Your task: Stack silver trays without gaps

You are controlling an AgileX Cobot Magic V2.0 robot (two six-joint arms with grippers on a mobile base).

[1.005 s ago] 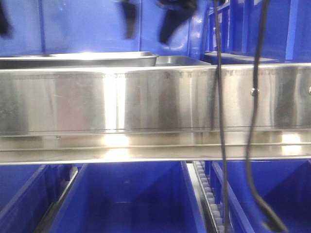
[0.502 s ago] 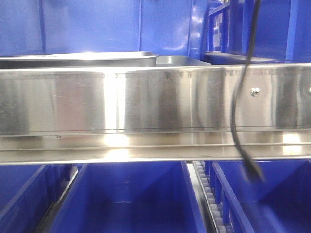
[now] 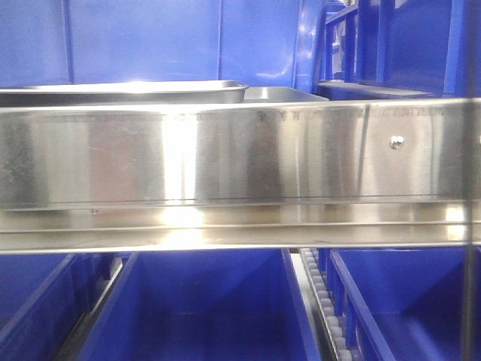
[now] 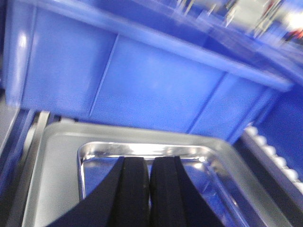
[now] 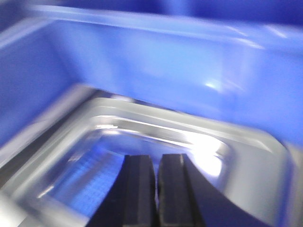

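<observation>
My left gripper (image 4: 149, 165) hangs over one silver tray (image 4: 57, 179), its two black fingers (image 4: 130, 189) pressed together with nothing between them. My right gripper (image 5: 155, 163) is just as closed and empty above another tray (image 5: 255, 179).

From the front, two trays sit behind the brushed-steel shelf rail (image 3: 225, 150): the left tray's rim (image 3: 150, 92) stands higher than the right one's rim (image 3: 289, 94), the two side by side. I judge the higher one may already be a stack, but the rail hides its walls, so I cannot tell. At least one tray is not yet nested.

The trays are shallow, mirror-bright steel with rounded corners and wide flared rims, reflecting the blue plastic bins (image 3: 203, 308) around them. They look slick and thin-walled, likely to slip.
</observation>
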